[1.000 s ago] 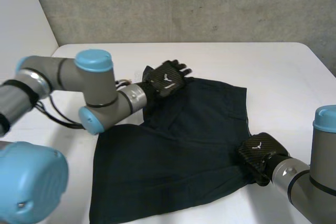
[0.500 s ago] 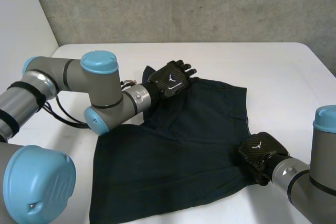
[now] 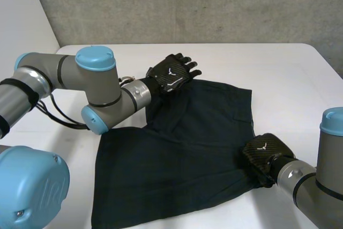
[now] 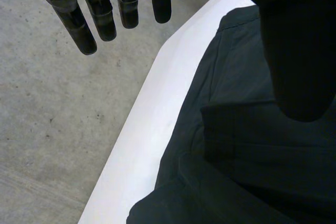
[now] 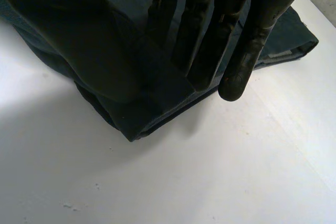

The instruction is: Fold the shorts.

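Dark navy shorts (image 3: 182, 148) lie spread flat on the white table (image 3: 278, 73). My left hand (image 3: 170, 74) hovers over their far left corner, open, its straight fingers (image 4: 100, 14) reaching past the shorts' far edge with nothing in them. The shorts (image 4: 252, 145) lie under its palm. My right hand (image 3: 262, 155) sits at the shorts' right edge near the front corner. In its wrist view the thumb and fingers (image 5: 199, 40) close on a folded corner of the shorts (image 5: 152, 108), which is raised slightly off the table.
A grey concrete wall (image 3: 214, 4) stands behind the table's far edge. Bare white table (image 5: 210, 171) lies to the right of the shorts and behind them. The left arm (image 3: 96, 95) stretches across the left side of the table.
My left hand has drifted a little back, rising off the shorts' far corner. The right hand has stayed at the right edge.
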Motion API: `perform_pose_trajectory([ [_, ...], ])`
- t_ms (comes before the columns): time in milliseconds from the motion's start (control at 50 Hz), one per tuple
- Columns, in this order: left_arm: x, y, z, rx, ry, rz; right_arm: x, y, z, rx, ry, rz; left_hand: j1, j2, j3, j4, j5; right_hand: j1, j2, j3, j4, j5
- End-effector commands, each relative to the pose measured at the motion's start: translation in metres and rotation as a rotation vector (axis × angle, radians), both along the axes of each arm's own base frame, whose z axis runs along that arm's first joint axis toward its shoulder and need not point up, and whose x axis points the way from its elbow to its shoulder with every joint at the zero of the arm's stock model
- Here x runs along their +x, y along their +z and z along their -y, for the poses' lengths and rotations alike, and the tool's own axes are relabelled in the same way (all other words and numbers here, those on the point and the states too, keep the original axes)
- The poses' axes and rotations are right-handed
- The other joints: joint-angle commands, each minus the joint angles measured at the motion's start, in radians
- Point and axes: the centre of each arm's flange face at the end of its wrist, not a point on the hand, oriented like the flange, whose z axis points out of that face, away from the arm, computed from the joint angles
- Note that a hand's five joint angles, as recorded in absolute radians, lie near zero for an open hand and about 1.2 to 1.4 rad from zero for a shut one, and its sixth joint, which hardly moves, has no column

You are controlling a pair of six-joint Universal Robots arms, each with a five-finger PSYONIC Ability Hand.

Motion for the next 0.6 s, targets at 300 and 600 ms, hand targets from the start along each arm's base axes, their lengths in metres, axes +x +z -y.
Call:
perform_pose_trajectory([
  [300,0.005,0.022,0.006,-0.026,0.034,-0.049,0.004,0.003,0.006,-0.026,-0.026,0.088,0.152,0.145,0.133,0.142,0.13,0.573,0.434,0.454,0.447,0.429],
  [600,0.006,0.021,0.005,-0.018,0.035,-0.042,0.004,0.003,0.006,-0.026,-0.026,0.088,0.152,0.145,0.133,0.142,0.13,0.573,0.434,0.454,0.447,0.429],
])
